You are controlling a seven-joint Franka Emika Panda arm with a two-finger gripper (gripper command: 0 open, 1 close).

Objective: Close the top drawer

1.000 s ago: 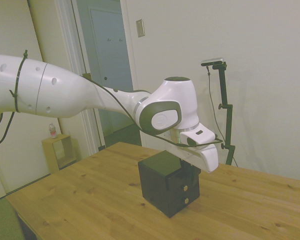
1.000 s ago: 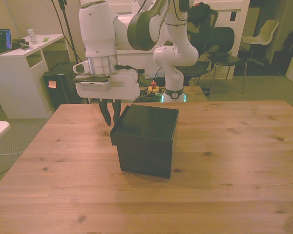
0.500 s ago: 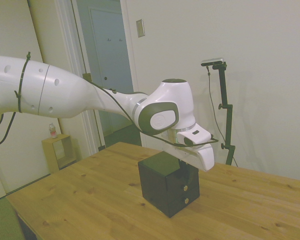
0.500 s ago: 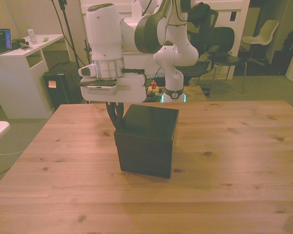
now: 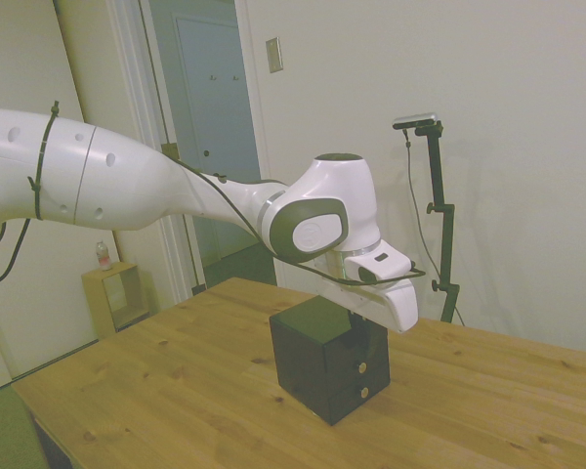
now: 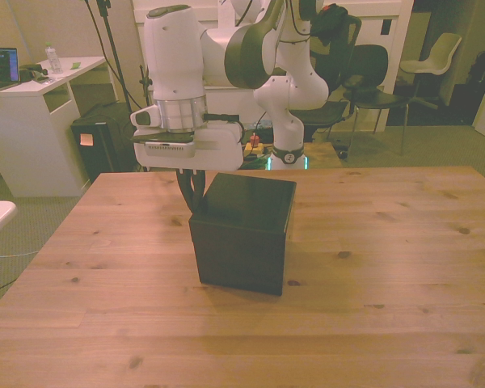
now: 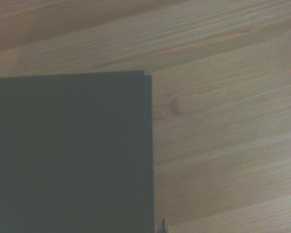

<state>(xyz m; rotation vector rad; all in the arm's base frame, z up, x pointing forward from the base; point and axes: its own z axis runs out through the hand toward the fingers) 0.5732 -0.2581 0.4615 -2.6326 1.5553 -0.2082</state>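
Observation:
A small black box cabinet (image 5: pixel 317 357) stands mid-table, also seen in the front view as the cabinet (image 6: pixel 242 234). Its top drawer (image 5: pixel 355 354) sits flush with the cabinet front, its pale knob (image 5: pixel 361 368) showing; the lower drawer (image 5: pixel 359 389) below is flush too. My gripper (image 6: pixel 194 194) hangs at the cabinet's drawer side, on the front view's left, its dark fingers (image 6: pixel 187 187) close together and right against the top drawer's face. In the wrist view the cabinet's black top (image 7: pixel 68 150) fills half the picture, with a bit of knob (image 7: pixel 163 226) at its edge.
The wooden table (image 6: pixel 372 267) spreads wide around the cabinet. Behind it stand a white desk (image 6: pixel 32 101) on the front view's left and dark chairs (image 6: pixel 372 73). A small wooden shelf (image 5: pixel 117 293) sits by the doorway in the side view.
The gripper moved toward the cabinet, pushing the slightly protruding top drawer in until flush. Over the last half second almost nothing moved.

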